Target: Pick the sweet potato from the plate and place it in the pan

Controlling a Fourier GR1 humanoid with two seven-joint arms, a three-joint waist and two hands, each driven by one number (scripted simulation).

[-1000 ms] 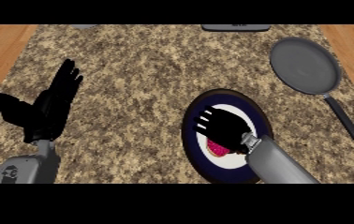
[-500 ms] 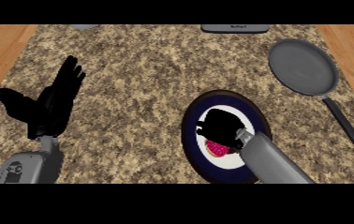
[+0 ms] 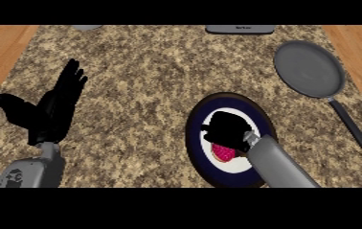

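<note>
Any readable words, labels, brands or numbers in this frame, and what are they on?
Nothing is legible.
Grey object at the counter's far edge: a small dark mark on its front, too blurred to read.
Left forearm, lower left corner: a round marking, no readable characters.
Plate, pan, counter: no text.

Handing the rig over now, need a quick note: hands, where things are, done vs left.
Right hand: over the dark blue round plate with a white centre, fingers curled down at the reddish-pink sweet potato; whether it has hold of it cannot be seen.
Left hand: open, resting at the counter's left, fingers up.
Sweet potato: on the plate, partly under the right hand.
Grey round frying pan: at the far right, nothing in it, handle toward the near right.
Done: right hand is at the potato.
Left: grasp, lift, carry to the pan, release.
</note>
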